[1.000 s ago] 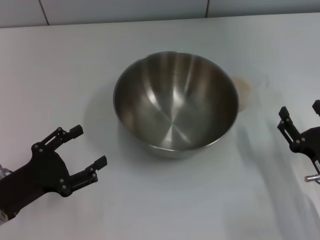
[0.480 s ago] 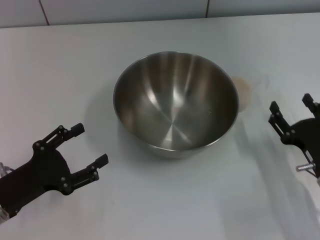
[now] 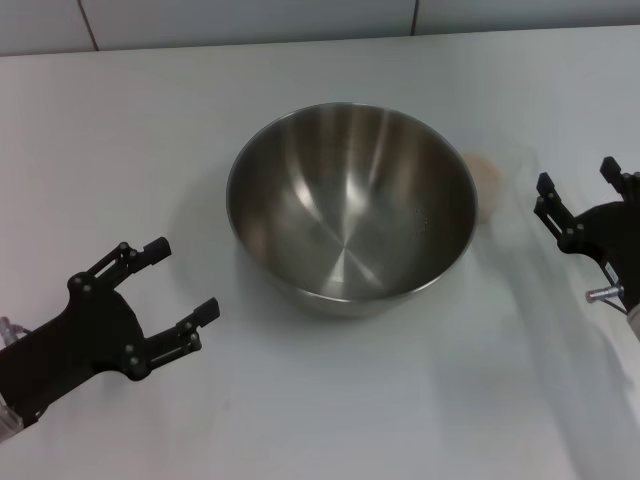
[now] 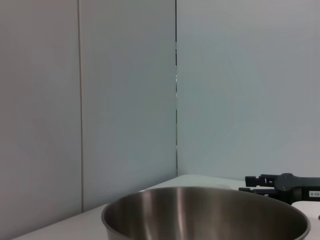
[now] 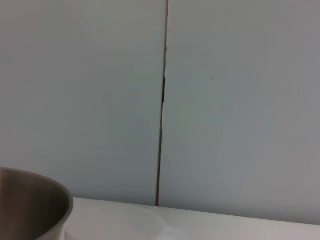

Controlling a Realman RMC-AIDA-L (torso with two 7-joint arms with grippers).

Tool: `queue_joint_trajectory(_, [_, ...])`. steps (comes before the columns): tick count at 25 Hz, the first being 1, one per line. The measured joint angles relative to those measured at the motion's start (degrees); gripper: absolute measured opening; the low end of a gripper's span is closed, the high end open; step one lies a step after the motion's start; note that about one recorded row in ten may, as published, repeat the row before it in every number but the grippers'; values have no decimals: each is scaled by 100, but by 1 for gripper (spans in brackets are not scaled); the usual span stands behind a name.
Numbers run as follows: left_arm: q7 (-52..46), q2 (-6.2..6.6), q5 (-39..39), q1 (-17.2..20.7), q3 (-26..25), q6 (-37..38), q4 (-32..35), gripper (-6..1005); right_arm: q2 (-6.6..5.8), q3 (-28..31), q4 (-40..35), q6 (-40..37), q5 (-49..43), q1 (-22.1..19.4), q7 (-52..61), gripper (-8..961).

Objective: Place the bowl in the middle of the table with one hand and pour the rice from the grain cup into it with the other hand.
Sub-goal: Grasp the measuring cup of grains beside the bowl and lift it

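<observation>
Head view: the bowl (image 3: 351,205) sits about mid-desk (image 3: 150,150), empty, shiny inside. The grain cup (image 3: 495,175) stands at the bowl's 3 o'clock, just beside the rim and maybe touching it; it's nearly see-through, so you mostly see the rice (image 3: 487,178) as a pale patch. Your right gripper (image 3: 583,200) is out at 3 o'clock past the cup, near it but apart, fingers spread and holding nothing. Your left gripper (image 3: 172,284) is at the bowl's 8 o'clock, well apart, fingers spread too, empty. Bowl placement looks done; I'd judge the step in hand is the right-side reach for the cup.

Left wrist view: bowl rim (image 4: 205,212) low in frame, the right gripper (image 4: 265,182) visible beyond it. Own fingers not in view here. Nothing for you to do with this arm; leave it parked.

Right wrist view: an edge of the bowl (image 5: 35,205) and a faint clear cup outline (image 5: 135,222) against the white desk; own fingers not shown.

To do it well: come in level at the cup's body or handle, and close gently, since thin plastic likely flexes. Don't shove it into the bowl. Lift clear of the rim before tilting, then pour over the bowl's middle, spout first if you can find it.
</observation>
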Motion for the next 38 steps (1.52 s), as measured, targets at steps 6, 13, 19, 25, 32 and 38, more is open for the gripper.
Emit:
queue_joint_trajectory(6, [0,0,-3,-67,-63,1,-46,870,1,10,-59,241,0,204,18,733])
queue_joint_trajectory(13, [0,-3,-3,-122,-153,2,-64,870,-7,35,-157,356,0,383,52,708])
queue_joint_trajectory(19, [0,2,-3,-167,-197,7,-131,870,-3,56,-343,511,-1,565,315,686])
queue_joint_trajectory(25, [0,-2,-8,-251,-223,8,-174,870,1,84,-362,554,-1,627,331,665])
queue_joint_trajectory(32, [0,-6,-56,-270,-223,12,-177,870,-1,92,-366,728,-1,699,342,639])
queue_joint_trajectory(38, [0,-7,-61,-285,-223,32,-177,870,4,47,-356,785,-12,778,394,618])
